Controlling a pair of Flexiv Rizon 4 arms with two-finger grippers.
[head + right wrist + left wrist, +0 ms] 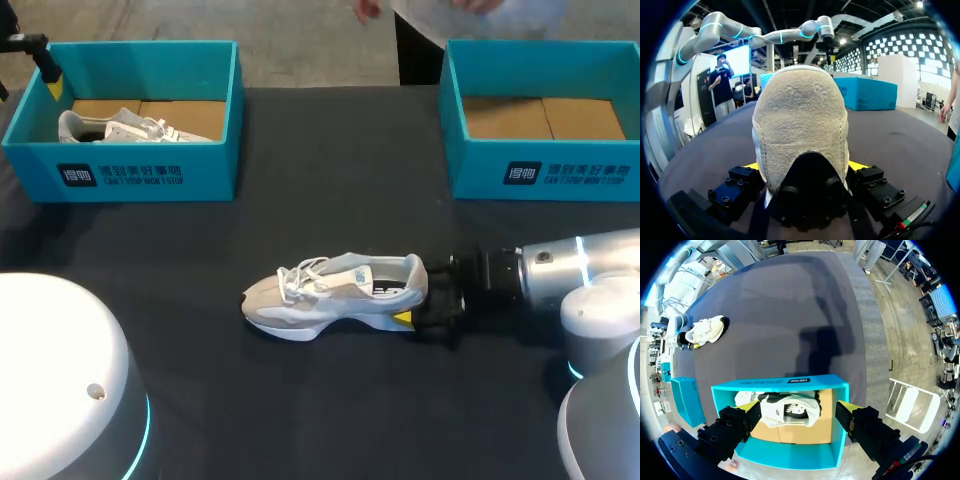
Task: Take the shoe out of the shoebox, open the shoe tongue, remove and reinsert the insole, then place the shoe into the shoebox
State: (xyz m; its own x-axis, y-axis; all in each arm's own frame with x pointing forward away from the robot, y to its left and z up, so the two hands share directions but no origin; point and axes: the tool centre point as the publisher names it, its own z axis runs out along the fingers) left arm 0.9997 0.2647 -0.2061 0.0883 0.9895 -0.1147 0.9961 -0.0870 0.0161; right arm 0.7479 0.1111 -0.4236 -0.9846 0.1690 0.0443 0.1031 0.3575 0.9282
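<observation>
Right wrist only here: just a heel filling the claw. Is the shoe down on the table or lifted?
Observer: Down, as far as I can tell. The shoe sits sole-down mid-table, toe toward the left arm's side, with the right claw on its heel.
Operator: Right box free?
Observer: Yes. The right box shows only its cardboard floor.
Operator: Left arm doing what?
Observer: The left claw hangs open over the left box, which holds a second shoe.
</observation>
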